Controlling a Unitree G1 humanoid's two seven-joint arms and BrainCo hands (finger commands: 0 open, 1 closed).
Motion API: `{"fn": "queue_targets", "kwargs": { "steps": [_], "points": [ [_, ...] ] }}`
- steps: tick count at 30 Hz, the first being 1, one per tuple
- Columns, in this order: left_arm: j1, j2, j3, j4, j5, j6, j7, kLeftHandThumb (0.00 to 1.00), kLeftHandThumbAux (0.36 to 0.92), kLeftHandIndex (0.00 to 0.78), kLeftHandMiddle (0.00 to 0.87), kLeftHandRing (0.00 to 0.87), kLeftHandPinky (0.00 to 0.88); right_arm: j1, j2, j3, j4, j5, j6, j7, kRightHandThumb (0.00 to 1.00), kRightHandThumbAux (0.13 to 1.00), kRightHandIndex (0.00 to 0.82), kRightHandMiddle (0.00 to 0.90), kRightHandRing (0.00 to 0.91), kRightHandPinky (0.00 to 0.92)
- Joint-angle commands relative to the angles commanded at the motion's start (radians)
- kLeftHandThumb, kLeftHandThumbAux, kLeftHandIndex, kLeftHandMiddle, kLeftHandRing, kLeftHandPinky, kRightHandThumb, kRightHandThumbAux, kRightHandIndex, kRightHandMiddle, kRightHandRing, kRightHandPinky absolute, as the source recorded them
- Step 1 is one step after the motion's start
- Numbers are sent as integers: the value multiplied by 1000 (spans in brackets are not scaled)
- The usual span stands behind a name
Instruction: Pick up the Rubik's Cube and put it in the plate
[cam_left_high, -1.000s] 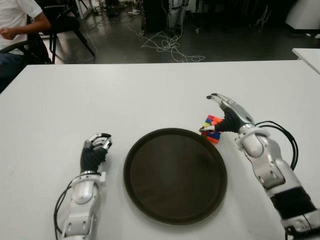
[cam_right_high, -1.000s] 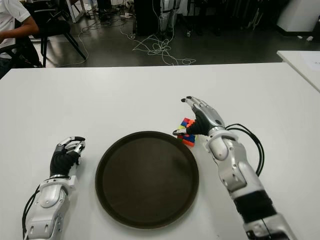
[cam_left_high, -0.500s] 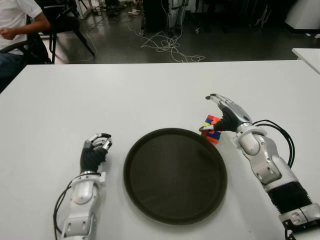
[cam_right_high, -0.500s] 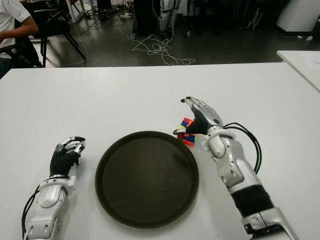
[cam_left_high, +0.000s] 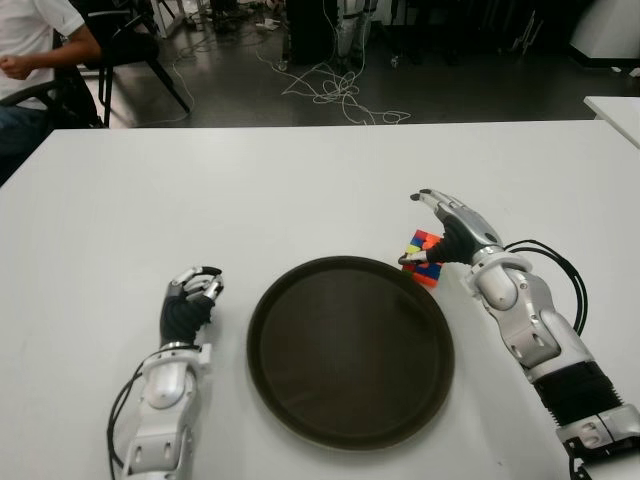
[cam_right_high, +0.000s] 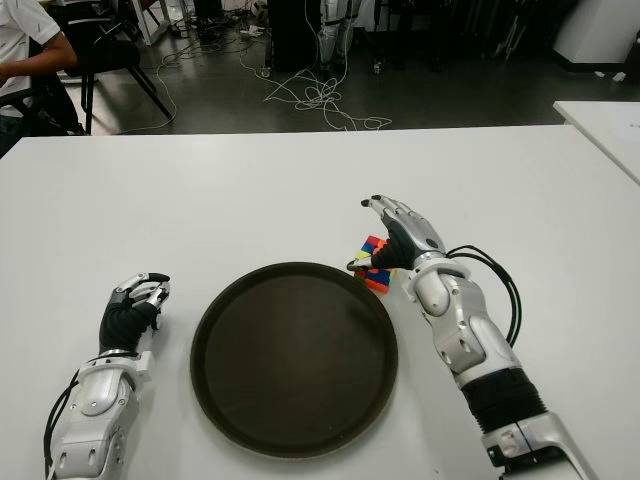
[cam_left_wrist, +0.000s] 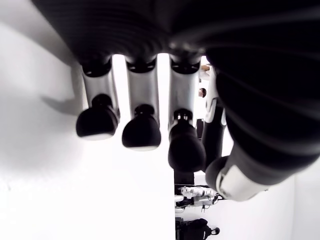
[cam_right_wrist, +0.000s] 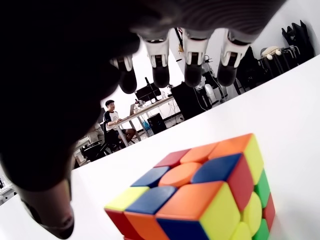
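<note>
The Rubik's Cube (cam_left_high: 425, 257) sits on the white table (cam_left_high: 300, 190), just outside the far right rim of the round dark plate (cam_left_high: 350, 350). My right hand (cam_left_high: 436, 226) arches over the cube from the right, open, fingers spread above it and thumb low beside it. In the right wrist view the cube (cam_right_wrist: 200, 200) lies under the fingertips (cam_right_wrist: 193, 75), with a gap between them. My left hand (cam_left_high: 192, 290) shows left of the plate, fingers curled on nothing.
A black cable (cam_left_high: 565, 270) loops beside my right forearm. A person (cam_left_high: 30, 40) sits on a chair beyond the table's far left corner. Cables (cam_left_high: 335, 90) lie on the floor behind. Another white table's corner (cam_left_high: 615, 110) shows at the right edge.
My right forearm has shifted slightly inward while the hand stays arched over the cube. The cube, plate and left hand have not moved.
</note>
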Motion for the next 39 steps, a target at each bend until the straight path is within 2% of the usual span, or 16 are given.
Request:
{"fn": "queue_targets", "kwargs": {
  "steps": [7, 20, 29, 39],
  "points": [
    [1, -4, 2, -8, 0, 14, 9, 711, 703, 444, 814, 826, 830, 2, -3, 0, 15, 2, -10, -9, 0, 727, 0, 0, 0, 0],
    [4, 6, -6, -8, 14, 2, 3, 711, 704, 444, 811, 821, 812, -2, -8, 12, 39, -13, 12, -3, 0, 708, 0, 0, 0, 0],
    [5, 4, -5, -14, 10, 18, 4, 711, 704, 444, 811, 818, 814, 0, -14, 18, 38, -18, 25, 10, 0, 675, 0, 0, 0, 0],
    [2, -1, 2, 3, 3, -15, 2, 712, 703, 444, 814, 825, 827, 7, -13, 19, 37, -15, 26, 9, 0, 675, 0, 0, 0, 0]
  ]
}}
